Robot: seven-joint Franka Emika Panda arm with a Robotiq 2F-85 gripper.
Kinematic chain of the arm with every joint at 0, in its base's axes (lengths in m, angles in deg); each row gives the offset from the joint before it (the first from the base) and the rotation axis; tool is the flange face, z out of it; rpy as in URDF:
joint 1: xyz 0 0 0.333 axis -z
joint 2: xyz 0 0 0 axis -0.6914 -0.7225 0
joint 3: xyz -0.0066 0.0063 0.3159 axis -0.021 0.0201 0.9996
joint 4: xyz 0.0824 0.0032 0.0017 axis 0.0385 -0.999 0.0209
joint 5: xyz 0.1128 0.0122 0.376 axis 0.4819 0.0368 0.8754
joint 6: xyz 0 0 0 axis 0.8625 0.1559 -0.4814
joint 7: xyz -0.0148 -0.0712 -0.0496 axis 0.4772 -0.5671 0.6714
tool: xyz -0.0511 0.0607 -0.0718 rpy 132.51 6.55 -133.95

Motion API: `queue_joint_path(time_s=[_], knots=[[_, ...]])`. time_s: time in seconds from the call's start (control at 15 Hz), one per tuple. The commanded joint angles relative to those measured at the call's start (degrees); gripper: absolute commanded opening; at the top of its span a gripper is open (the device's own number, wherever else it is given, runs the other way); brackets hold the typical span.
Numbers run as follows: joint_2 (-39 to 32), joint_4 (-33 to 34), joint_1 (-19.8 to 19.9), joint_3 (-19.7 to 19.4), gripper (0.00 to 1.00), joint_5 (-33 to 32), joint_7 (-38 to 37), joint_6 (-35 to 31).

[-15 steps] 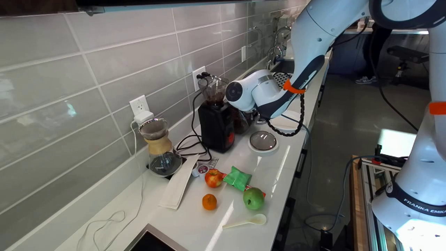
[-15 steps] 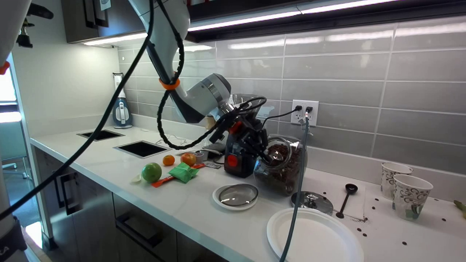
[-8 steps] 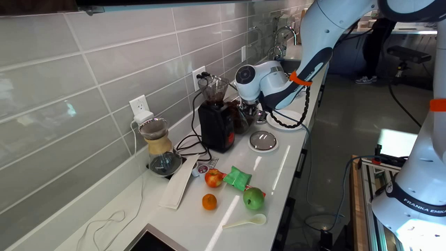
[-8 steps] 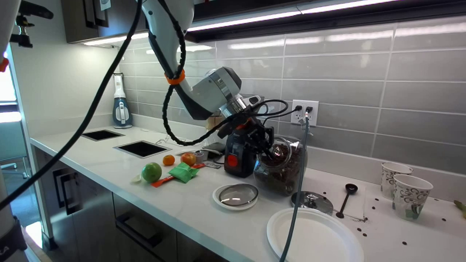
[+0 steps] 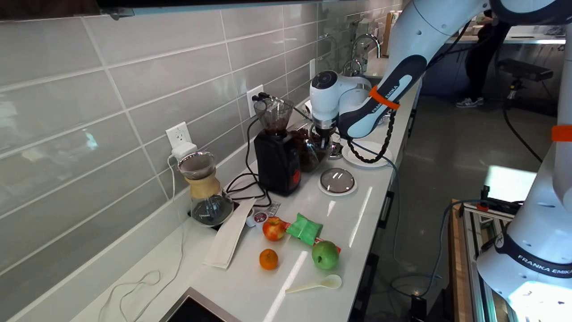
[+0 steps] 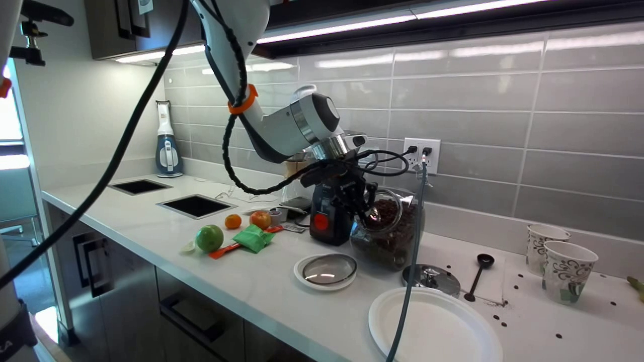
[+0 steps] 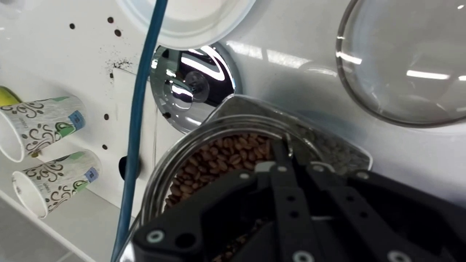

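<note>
while the gripper (image 7: 291, 154) hangs at the open bean jar (image 6: 385, 246), fingers (image 7: 285, 182) look pinched together, can't tell if they've got anything; grinder (image 5: 276, 163) left, lid (image 6: 434, 279) right.

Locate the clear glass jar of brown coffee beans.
In an exterior view, the jar sits right of centre, beside the black coffee grinder and behind the round chrome lid, with the black end effector at its mouth.

In an exterior view, the gripper (image 6: 366, 212) hangs at a jar (image 6: 385, 246), perhaps touching it; a plate (image 6: 445, 327) lies nearby.
</note>
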Motion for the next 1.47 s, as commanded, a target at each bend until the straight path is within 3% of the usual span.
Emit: queue_joint_path(time_s=[0.0, 0.33, 0.93, 1.4], knots=[[1.81, -2.54, 0.74, 0.49, 0.01, 11.40, 10.53, -0.82], [2.10, -1.80, 0.19, -0.96, 0.01, 21.38, 18.44, 1.13], [1.08, 0.95, 1.31, -2.30, 0.01, 30.43, 25.29, 7.99], [-1.39, 5.44, -0.01, -3.91, 0.01, 25.08, 26.06, 13.31]])
